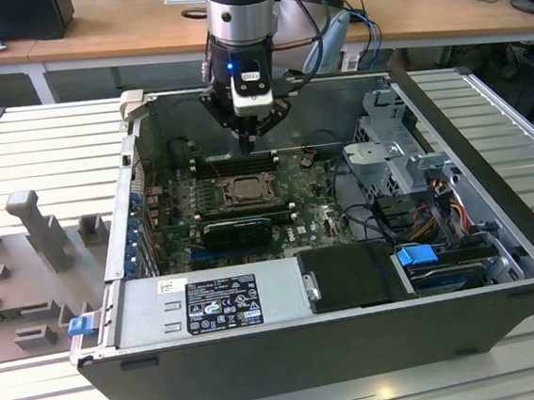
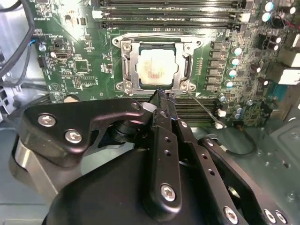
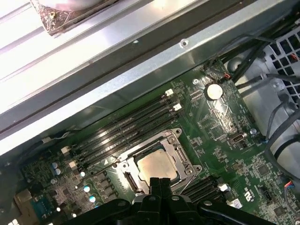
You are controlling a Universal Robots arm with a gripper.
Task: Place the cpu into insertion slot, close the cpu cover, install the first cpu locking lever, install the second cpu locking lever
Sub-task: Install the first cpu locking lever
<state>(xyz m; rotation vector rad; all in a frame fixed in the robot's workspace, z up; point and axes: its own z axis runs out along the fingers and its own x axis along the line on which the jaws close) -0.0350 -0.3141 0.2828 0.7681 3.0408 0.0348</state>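
Observation:
The pale cpu (image 2: 157, 65) lies flat in the insertion slot (image 1: 245, 191) on the green motherboard. The silvery cpu cover (image 2: 129, 61) lies down around it, and the chip shows through the cover's square cut-out. The cpu (image 3: 157, 165) and cover (image 3: 183, 159) also appear in the first wrist view. A thin metal lever (image 2: 206, 110) sticks out slantwise from one socket corner. My gripper (image 2: 161, 93) hangs just above the socket's edge, shut with nothing between its fingers. In the exterior view the gripper (image 1: 245, 143) sits over the far side of the socket.
Long black memory slots (image 2: 173, 18) flank the socket on both sides. The open computer case (image 1: 290, 344) has a power supply at the front and a drive cage with cables (image 1: 396, 164) at the exterior view's right. The case's metal wall (image 3: 140, 70) runs close behind the board.

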